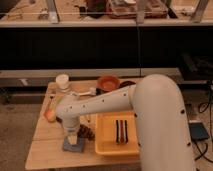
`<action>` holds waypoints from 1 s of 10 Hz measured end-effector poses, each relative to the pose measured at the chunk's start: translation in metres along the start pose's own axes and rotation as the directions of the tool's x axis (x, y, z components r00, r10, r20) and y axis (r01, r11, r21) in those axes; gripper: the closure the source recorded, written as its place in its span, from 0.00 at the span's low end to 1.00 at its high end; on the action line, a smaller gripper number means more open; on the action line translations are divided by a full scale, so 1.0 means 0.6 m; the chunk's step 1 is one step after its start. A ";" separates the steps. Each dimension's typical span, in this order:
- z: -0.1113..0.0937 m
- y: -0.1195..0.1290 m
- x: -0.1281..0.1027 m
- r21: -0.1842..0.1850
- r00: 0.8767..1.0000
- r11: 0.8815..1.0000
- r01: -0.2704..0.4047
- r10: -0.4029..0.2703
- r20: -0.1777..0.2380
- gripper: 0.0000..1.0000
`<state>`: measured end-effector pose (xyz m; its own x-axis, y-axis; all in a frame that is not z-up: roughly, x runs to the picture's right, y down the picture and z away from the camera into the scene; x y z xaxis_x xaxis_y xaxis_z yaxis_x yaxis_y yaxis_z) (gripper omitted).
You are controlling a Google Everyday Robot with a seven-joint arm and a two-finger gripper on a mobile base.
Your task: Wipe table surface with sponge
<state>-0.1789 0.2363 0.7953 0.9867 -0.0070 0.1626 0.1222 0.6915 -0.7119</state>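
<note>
Claw (73, 135) clenched on the sponge (73, 145), pressing it onto the counter (44, 145). Risk: the yellow tub (106, 142) stands just beside the claw; a wide stroke could shove it.

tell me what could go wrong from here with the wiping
1. The gripper, shut on the sponge, works right beside the yellow tub; a stroke to the right could shove the tub.
2. A small dark brown item lies next to the sponge and could be swept along.
3. The sponge sits near the front edge of the table surface; a stroke that way might run off it.
</note>
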 end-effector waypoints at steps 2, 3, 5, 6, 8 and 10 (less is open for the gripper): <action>-0.017 -0.054 0.019 0.033 1.000 0.999 -0.025 0.025 0.003 1.00; -0.023 -0.062 0.020 0.041 1.000 0.999 -0.027 0.027 0.009 1.00; -0.030 -0.068 -0.011 0.056 0.999 0.998 0.001 -0.003 0.035 1.00; -0.031 -0.067 -0.030 0.059 0.999 0.998 0.016 -0.019 0.044 1.00; -0.030 -0.055 -0.092 0.056 0.995 0.996 0.068 -0.072 0.066 1.00; -0.022 -0.032 -0.122 0.036 0.992 0.994 0.099 -0.102 0.078 1.00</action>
<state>-0.2523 0.2140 0.7883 0.9577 -0.0211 0.2869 0.2156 0.7128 -0.6674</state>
